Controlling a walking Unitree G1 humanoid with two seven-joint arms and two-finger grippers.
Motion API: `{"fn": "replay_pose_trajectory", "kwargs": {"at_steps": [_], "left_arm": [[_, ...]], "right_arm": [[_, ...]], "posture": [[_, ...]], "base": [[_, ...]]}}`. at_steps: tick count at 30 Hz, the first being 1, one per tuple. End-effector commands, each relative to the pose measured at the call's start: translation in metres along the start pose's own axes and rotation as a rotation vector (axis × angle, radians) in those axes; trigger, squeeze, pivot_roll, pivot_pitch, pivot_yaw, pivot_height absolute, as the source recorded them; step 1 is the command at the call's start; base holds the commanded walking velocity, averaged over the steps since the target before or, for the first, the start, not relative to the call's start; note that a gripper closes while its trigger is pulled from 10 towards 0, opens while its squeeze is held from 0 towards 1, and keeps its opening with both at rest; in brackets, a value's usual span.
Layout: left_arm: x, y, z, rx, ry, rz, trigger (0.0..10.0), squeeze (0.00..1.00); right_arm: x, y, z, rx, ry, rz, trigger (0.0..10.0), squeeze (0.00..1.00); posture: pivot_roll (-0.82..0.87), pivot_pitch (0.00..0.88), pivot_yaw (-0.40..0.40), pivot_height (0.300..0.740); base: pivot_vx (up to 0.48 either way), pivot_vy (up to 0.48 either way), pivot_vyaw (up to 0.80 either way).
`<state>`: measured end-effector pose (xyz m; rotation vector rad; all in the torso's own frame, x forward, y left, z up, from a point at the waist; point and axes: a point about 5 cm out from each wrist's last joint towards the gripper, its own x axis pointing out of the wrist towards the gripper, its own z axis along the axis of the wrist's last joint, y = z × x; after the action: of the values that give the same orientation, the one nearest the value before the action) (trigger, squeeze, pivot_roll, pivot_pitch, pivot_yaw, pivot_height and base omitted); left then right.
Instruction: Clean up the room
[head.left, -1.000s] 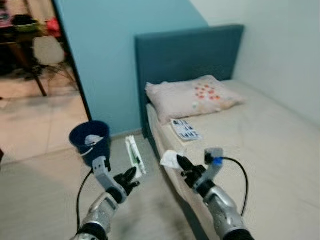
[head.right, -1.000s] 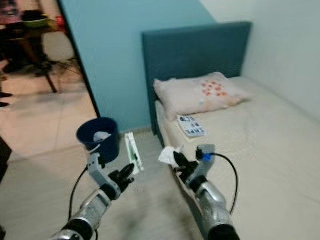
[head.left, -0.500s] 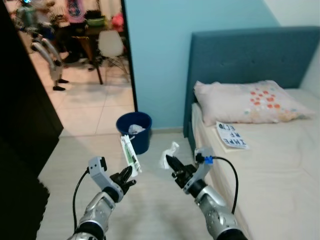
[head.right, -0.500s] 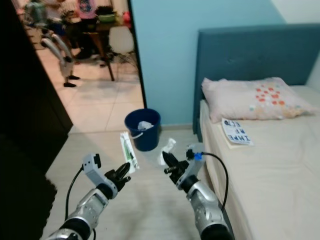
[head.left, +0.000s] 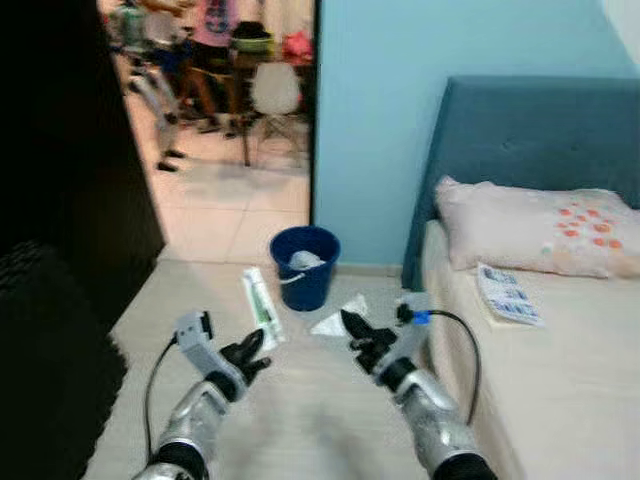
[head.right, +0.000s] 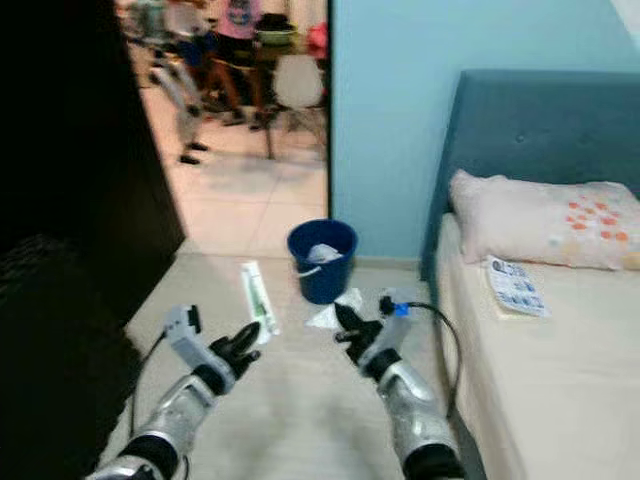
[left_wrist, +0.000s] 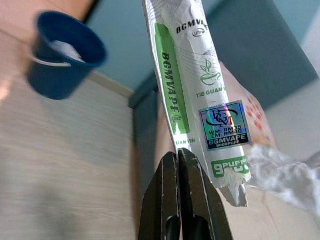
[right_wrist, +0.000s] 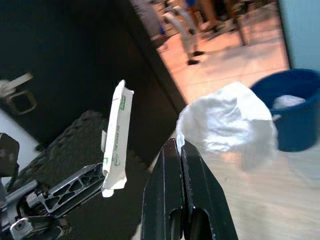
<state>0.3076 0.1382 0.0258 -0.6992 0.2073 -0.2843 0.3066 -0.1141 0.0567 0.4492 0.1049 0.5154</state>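
**A:** What is the robot holding?

**B:** Both arms are raised in front of it. The left gripper (head.left: 252, 352) has its fingers pinched together on the bottom edge of a long white and green wrapper (left_wrist: 192, 95), which stands upright above the fingers. The right gripper (head.left: 352, 330) is clamped the same way on a crumpled white tissue (right_wrist: 227, 120).

**A:** Where is the bin?

**B:** A dark blue bucket (head.left: 304, 266) stands on the floor ahead of the grippers, against the light blue wall (head.left: 390, 90) and just beside the bed's blue headboard (head.left: 530, 130). Some white rubbish already lies inside it. Both held items are near the bucket but apart from it, not over its opening.

**A:** And the rest of the room?

**B:** On the robot's right is a bed (head.right: 560, 370) with a pale pillow (head.left: 540, 225) dotted in orange, and a printed booklet (head.right: 515, 287) lying just in front of the pillow. On the left is a dark door (head.left: 60, 150). Through the doorway there is a tiled floor, a white chair (head.left: 275, 90) and people standing farther back, blurred.
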Motion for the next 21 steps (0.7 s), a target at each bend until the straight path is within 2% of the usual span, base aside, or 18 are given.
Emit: {"fn": "replay_pose_trajectory", "kwargs": {"at_steps": [1, 12, 16, 18, 19, 20, 21], "left_arm": [[0.002, -0.004, -0.003, 0.003, 0.014, -0.018, 10.0, 0.00], [-0.002, 0.000, 0.000, 0.049, 0.018, -0.024, 10.0, 0.00], [-0.006, 0.004, 0.003, 0.090, 0.005, -0.011, 10.0, 0.00], [-0.011, 0.007, 0.005, 0.113, -0.015, -0.008, 10.0, 0.00], [-0.022, 0.009, 0.005, 0.180, -0.029, -0.029, 10.0, 0.00], [-0.022, 0.009, 0.005, 0.180, -0.029, -0.029, 10.0, 0.00], [-0.028, 0.009, 0.005, 0.211, -0.037, -0.039, 10.0, 0.00]], "right_arm": [[-0.004, -0.006, 0.000, -0.006, 0.013, -0.024, 10.0, 0.00], [-0.008, -0.010, -0.003, -0.004, 0.017, -0.054, 10.0, 0.00], [-0.014, -0.012, -0.006, -0.040, 0.034, -0.051, 10.0, 0.00], [-0.023, -0.014, -0.008, -0.070, 0.045, -0.060, 10.0, 0.00], [-0.036, -0.018, -0.008, -0.094, 0.042, -0.079, 10.0, 0.00], [-0.036, -0.018, -0.008, -0.094, 0.042, -0.079, 10.0, 0.00], [-0.043, -0.019, -0.008, -0.110, 0.042, -0.089, 10.0, 0.00]], "posture": [[-0.07, 0.008, -0.006, 0.740], [-0.07, 0.013, -0.003, 0.740], [-0.06, 0.017, -0.006, 0.740], [-0.06, 0.024, -0.010, 0.740], [-0.06, 0.032, -0.013, 0.740], [-0.06, 0.032, -0.013, 0.740], [-0.06, 0.041, -0.018, 0.740]], "base": [[0.356, 0.000, 0.00], [0.358, 0.000, 0.00], [0.356, 0.000, 0.00], [0.360, 0.000, 0.00], [0.360, 0.000, 0.00], [0.360, 0.000, 0.00], [0.356, 0.000, 0.00]]}}
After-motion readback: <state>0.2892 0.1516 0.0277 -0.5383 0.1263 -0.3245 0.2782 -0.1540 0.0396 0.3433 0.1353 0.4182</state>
